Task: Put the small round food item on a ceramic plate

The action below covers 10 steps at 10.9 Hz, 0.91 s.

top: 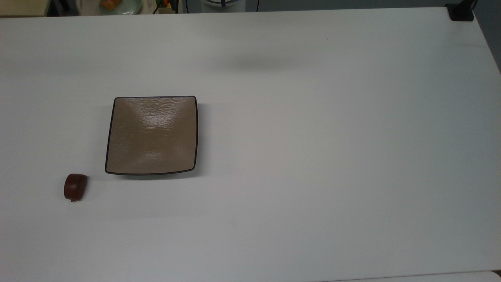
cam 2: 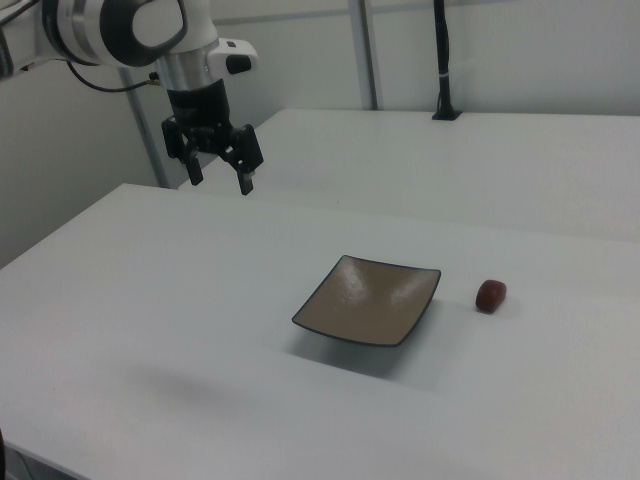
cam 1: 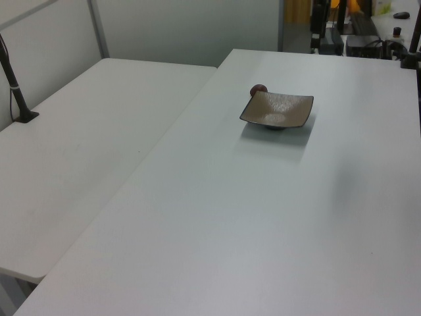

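Note:
The small round food item [top: 75, 187] is a glossy reddish-brown lump lying on the white table, just off the plate's lower-left corner in the top view. It peeks out behind the plate in the left view [cam 1: 258, 89] and lies to the plate's right in the right view [cam 2: 491, 295]. The ceramic plate [top: 129, 156] is square, tan, dark-rimmed and bare [cam 1: 293, 105] [cam 2: 330, 312]. My gripper [cam 2: 220, 181] hangs open high above the table, far to the right view's left of the plate, holding nothing.
A second white table [cam 1: 72, 151] adjoins this one, with a black pole and its base [cam 1: 25, 117] on it. A black clamp [top: 461, 12] sits at the top view's upper-right table corner. Clutter lies beyond the table's far edge [top: 117, 6].

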Motion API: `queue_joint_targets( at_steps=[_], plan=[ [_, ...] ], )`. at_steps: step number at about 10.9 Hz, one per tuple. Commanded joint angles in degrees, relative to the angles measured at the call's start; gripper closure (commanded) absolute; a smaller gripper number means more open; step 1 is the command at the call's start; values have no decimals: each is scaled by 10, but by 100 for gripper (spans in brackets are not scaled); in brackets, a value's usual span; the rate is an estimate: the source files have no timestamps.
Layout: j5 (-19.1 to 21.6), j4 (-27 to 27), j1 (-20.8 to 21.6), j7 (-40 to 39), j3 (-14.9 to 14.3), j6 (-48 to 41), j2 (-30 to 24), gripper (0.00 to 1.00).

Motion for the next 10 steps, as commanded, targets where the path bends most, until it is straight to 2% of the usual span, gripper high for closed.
queue_joint_targets(
  at_steps=[1,10],
  plan=[
    [0,-27,7,-5,-5,31,-16,0],
    [7,-20,6,-8,-6,59,5,0]
  ],
)
